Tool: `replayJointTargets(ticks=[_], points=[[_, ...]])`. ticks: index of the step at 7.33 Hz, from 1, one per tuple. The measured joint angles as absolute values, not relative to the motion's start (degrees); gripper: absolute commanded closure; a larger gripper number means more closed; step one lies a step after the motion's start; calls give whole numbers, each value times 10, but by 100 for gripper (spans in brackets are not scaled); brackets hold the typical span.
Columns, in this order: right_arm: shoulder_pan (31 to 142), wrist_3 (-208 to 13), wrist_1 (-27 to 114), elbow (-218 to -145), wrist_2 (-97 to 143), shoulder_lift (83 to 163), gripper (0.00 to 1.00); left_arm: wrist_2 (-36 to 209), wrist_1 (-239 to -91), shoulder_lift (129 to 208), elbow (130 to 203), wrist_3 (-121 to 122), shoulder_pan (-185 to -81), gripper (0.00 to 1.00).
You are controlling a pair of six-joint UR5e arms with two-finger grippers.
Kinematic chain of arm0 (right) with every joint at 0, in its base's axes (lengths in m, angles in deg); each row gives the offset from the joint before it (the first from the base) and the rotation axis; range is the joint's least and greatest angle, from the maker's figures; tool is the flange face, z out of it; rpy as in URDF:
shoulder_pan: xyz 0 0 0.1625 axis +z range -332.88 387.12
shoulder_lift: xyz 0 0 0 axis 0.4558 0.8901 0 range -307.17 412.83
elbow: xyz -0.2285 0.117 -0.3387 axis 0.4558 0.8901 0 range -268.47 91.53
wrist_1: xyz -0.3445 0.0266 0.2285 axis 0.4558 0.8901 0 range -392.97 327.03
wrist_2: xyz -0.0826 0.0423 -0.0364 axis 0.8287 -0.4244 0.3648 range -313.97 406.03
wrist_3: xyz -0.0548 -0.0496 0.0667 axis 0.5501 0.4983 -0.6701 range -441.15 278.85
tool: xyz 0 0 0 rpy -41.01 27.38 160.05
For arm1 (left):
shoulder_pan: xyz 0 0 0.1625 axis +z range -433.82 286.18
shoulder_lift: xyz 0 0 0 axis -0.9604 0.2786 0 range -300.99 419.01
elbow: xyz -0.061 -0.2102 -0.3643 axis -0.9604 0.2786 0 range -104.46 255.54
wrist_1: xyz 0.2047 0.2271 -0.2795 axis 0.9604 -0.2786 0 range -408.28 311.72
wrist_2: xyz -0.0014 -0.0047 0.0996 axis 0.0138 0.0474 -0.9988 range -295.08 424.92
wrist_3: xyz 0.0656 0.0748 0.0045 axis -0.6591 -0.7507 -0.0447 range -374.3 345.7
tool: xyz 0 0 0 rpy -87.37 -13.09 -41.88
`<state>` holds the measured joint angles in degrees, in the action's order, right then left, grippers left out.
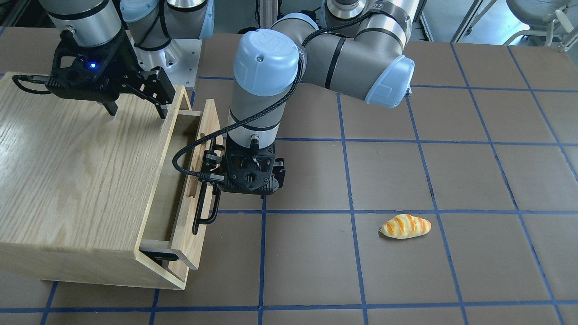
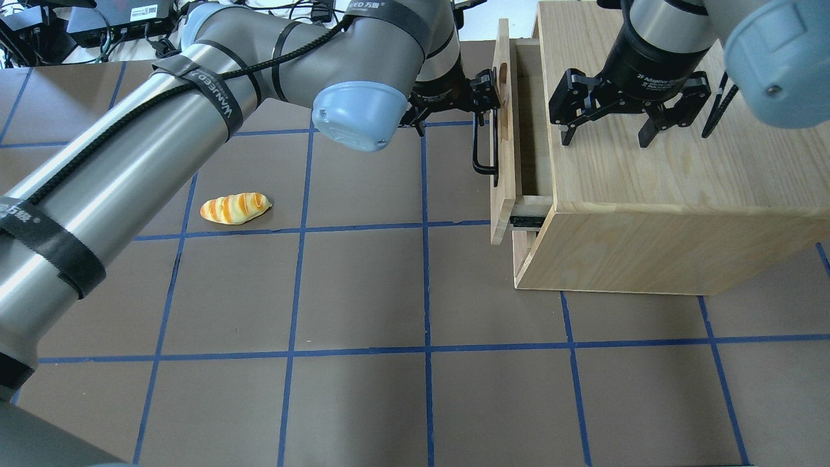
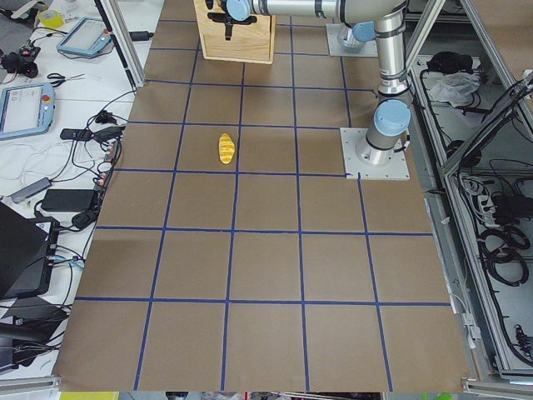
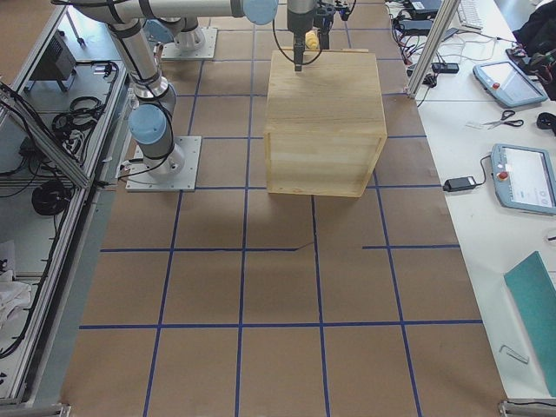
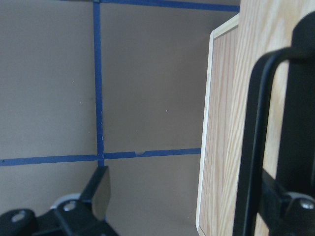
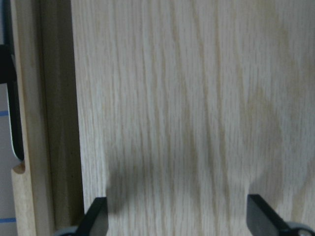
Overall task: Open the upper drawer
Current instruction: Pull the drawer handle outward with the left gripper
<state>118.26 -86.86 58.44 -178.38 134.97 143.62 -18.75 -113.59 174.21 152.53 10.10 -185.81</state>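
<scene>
The upper drawer (image 1: pixel 192 243) stands partly pulled out of the oak cabinet (image 1: pixel 67 171), its front panel (image 2: pixel 502 188) a short way off the body. Its black bar handle (image 1: pixel 203 212) shows in the overhead view (image 2: pixel 483 155) too. My left gripper (image 1: pixel 211 169) is at the handle's far end, open. In the left wrist view the handle (image 5: pixel 256 147) lies between the fingers (image 5: pixel 98 191), close to the right one. My right gripper (image 2: pixel 605 139) hangs open and empty just over the cabinet top (image 6: pixel 187 98).
A toy bread roll (image 1: pixel 405 225) lies on the brown mat, well away from the cabinet, and shows in the overhead view (image 2: pixel 235 207). The lower front panel sits under the drawer. Blue tape lines grid the table.
</scene>
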Motion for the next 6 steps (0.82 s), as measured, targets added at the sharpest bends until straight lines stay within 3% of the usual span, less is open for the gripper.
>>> replayJointTargets(ticks=[6], points=[[1183, -869, 584, -1784, 1350, 1436, 0, -196, -1147, 1740, 1528, 79, -1842, 0]])
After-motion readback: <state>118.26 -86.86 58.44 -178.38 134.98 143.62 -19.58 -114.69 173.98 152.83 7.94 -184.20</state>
